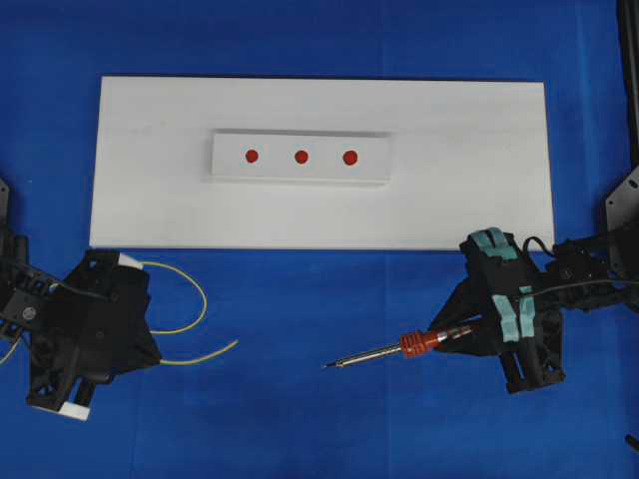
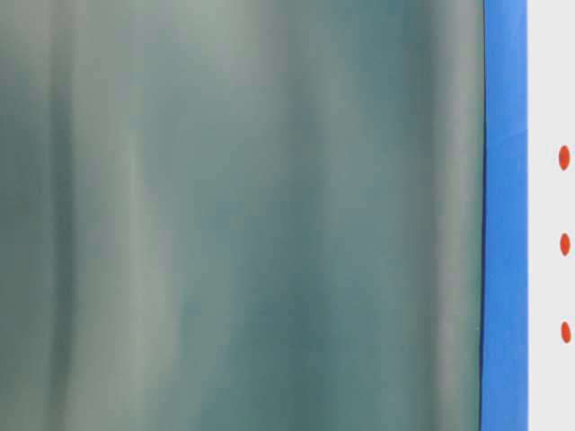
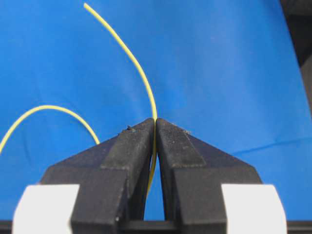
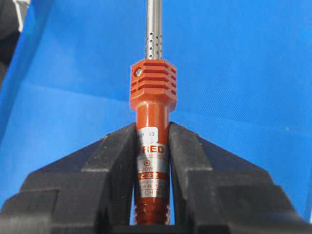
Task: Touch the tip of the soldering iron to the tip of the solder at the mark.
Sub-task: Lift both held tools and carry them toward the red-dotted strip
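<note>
Left gripper [image 3: 155,127] pinching thin yellow curly solder wire [image 3: 130,58]. Right gripper [image 4: 152,146] clamped on orange-red-handled soldering iron [image 4: 152,105], both over blue cloth [image 1: 329,409].

Blue cloth [image 1: 329,419] is covering the tabletop, lying flat under even light. A long white board [image 1: 469,170] is sitting on it, with a smaller white block [image 1: 300,175] on top showing three red dots [image 1: 301,156]. A blurred grey-green surface [image 2: 234,215] is filling most of the table-level view.

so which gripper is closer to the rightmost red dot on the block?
Right. The right gripper, holding the soldering iron, sits below and right of that dot. The left gripper, holding the solder, sits far lower-left.
</note>
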